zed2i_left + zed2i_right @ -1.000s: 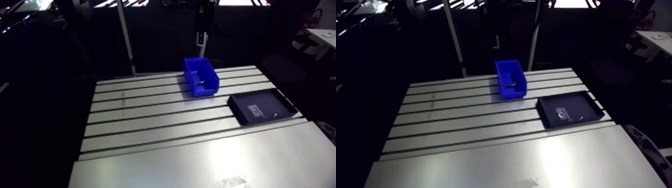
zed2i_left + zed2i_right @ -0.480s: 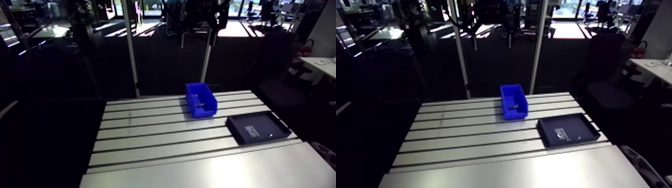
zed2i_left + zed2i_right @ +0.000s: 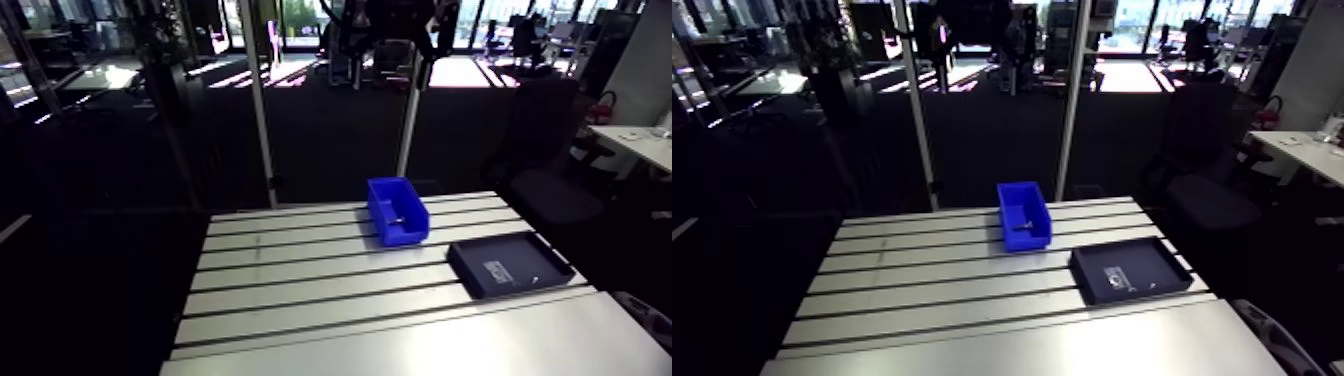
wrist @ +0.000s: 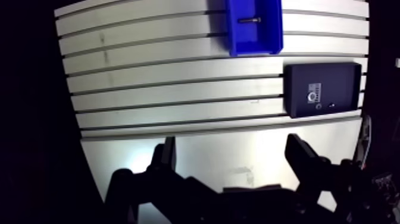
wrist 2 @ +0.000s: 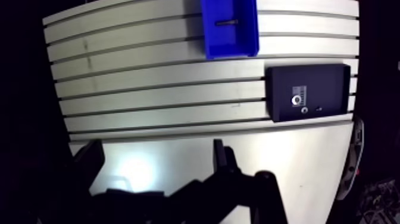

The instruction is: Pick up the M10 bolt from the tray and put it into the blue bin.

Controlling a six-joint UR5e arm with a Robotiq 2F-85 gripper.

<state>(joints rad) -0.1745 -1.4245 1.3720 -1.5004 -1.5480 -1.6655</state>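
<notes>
the blue bin (image 3: 397,211) stands on the slotted table (image 3: 300,290), toward the table's far edge in the arm view. the m10 bolt (image 4: 249,19) lies on its side on the floor of the blue bin, set crosswise between the bin's long walls. the black tray (image 3: 510,265) sits flat on the table near the bin, off one of the bin's near corners and not touching it. in the wrist view a pale ring (image 5: 295,100) and a couple of smaller bits show inside the tray; they are too small to tell what they are. the gripper (image 4: 231,143) hangs high over the smooth plate of the table, well apart from the bin, with several slots lying between it and the bin. its fingers (image 4: 163,159) are spread wide, with nothing between them but bare table far below.
</notes>
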